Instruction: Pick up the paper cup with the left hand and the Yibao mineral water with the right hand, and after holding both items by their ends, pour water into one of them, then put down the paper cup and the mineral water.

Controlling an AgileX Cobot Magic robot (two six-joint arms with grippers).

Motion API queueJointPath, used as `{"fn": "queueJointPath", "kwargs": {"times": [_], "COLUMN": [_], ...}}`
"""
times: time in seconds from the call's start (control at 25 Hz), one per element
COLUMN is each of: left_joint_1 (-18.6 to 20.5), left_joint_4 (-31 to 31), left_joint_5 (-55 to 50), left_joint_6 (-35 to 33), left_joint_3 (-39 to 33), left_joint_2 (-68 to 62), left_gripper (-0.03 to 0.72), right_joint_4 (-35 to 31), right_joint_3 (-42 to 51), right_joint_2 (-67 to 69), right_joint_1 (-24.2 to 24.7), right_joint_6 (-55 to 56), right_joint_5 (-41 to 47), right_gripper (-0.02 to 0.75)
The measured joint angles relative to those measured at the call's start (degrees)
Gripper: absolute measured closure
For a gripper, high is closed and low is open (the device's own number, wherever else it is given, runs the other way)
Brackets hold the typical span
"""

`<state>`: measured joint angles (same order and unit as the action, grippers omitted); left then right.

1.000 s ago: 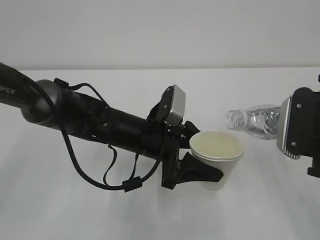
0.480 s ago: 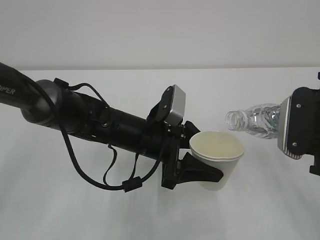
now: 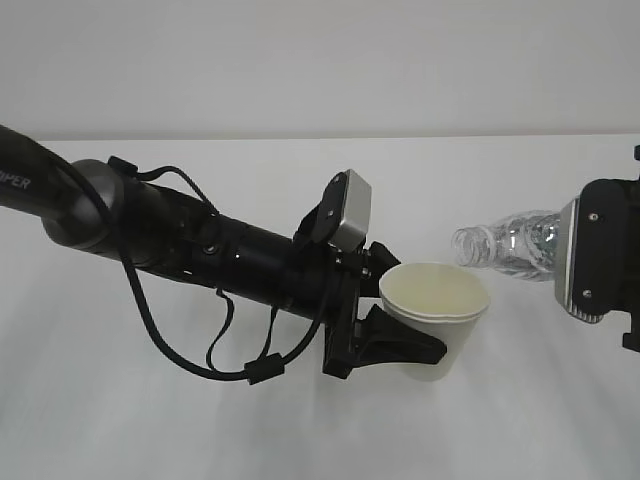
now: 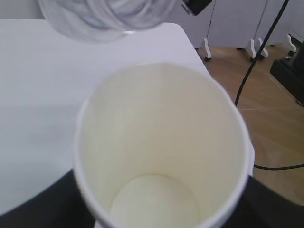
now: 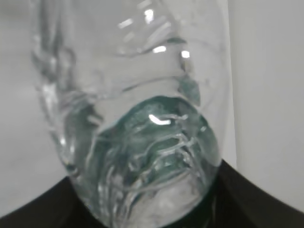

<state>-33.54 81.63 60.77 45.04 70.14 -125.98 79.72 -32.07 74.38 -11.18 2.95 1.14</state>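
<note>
Pouring is the step that's going on here, or at least the setup for it. The left tool (image 3: 400, 335) is gripping the paper cup (image 3: 435, 310) around its lower body, holding it upright above the white table (image 3: 300, 180) near the middle of the scene. The right tool (image 3: 600, 262) is clamping the base end of the Yibao mineral water (image 3: 505, 243), which is lying nearly flat with its open mouth pointing left, sitting just up and to the right of the cup's rim.

In the left wrist view the cup (image 4: 161, 147) is looking dry inside, and the bottle mouth (image 4: 109, 16) is hovering at the far edge of it, not really over the opening.

My guess: the next move is calling for nudging the bottle mouth over the cup and tipping it down more. Nothing else is standing in the way on the table; cables and furniture legs are showing only off past the table edge.
</note>
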Motion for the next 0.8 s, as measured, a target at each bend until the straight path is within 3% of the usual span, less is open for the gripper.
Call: {"fn": "queueJointPath", "kwargs": {"times": [0.8], "left_joint_1": [-0.6], "left_joint_4": [0.0], "left_joint_5": [0.0], "left_joint_6": [0.0], "left_joint_3": [0.0], "left_joint_2": [0.0], "left_gripper": [0.207], "right_joint_4": [2.3], "right_joint_3": [0.0], "right_joint_2": [0.0], "right_joint_1": [-2.1], "right_joint_6": [0.1], "right_joint_5": [2.6], "right_gripper": [0.306]}}
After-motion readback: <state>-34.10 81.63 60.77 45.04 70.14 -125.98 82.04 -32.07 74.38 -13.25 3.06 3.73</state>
